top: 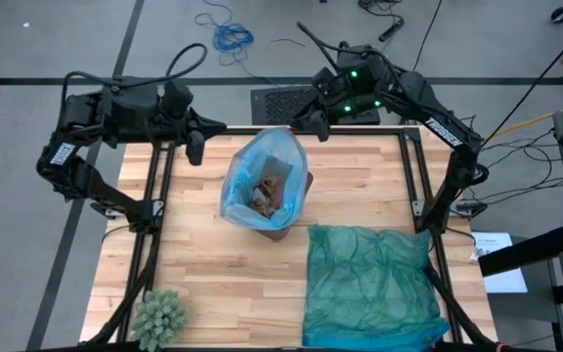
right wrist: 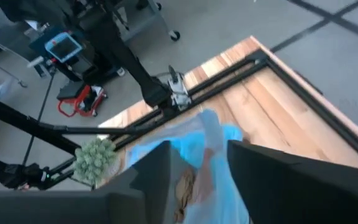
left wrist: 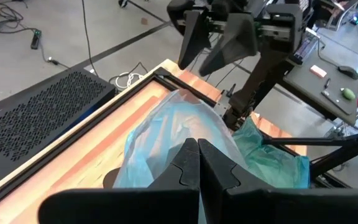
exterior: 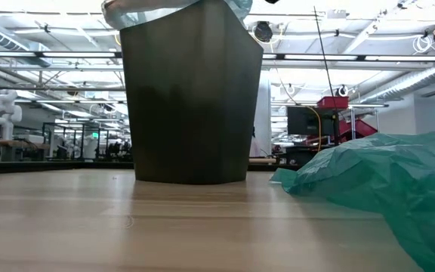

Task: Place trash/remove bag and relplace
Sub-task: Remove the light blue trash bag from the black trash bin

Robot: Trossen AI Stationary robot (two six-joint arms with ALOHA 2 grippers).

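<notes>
Jaws parted; arm reads TROSSEN.

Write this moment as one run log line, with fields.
trash: inside bag | left gripper: shut, empty | right gripper: open, empty | both beside the bag

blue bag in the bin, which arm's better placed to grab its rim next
Probably the right gripper: its fingers stand open beside the blue bag rim, with trash inside. The left gripper is shut and slightly farther off.
</notes>
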